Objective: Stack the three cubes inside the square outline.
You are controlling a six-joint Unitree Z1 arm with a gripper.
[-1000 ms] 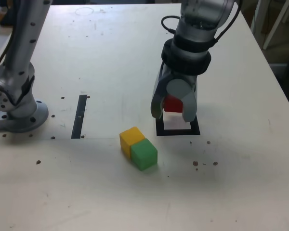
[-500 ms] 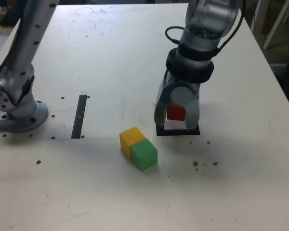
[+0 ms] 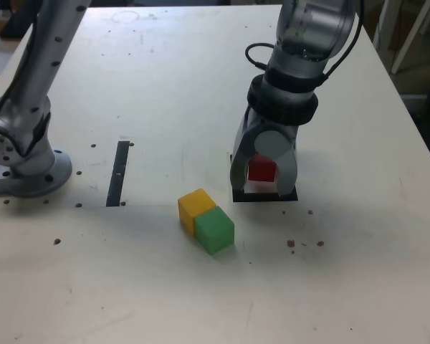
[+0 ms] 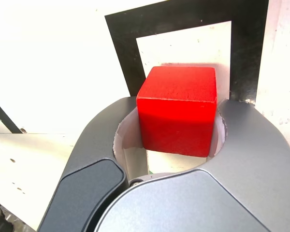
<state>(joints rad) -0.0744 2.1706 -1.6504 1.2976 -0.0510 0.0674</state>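
Sides are as in the exterior view. Claw (image 3: 263,185) is closed on the red cube (image 3: 261,169), one finger against each side. Fingers (image 4: 256,140) are smooth matte grey shells, rounded, with a pale, rough-edged lining (image 4: 130,137) in the curved recess. Red cube: matte, plain faces, slightly softened edges, held over the square outline (image 3: 266,198); can't tell if it touches the table. Outline is flat, thick, black, pale centre, right of the table's middle.

Yellow cube (image 3: 194,206) and green cube (image 3: 215,229) sit on the table (image 3: 129,279), touching, near and left of the outline, green the nearer and further right. Both matte, turned at an angle. Narrow black strip (image 3: 118,174), flat and straight, lies farther left.

Table: off-white, smooth, scattered dark specks and small holes, thin seam running left to right. Arm (image 3: 50,57) is grey with dark fasteners, on a round-fronted metal base (image 3: 36,178) at left. Black cable (image 3: 258,46) loops by the wrist. Room: pale slanted legs (image 3: 410,36) beyond the far right edge, darker floor behind.
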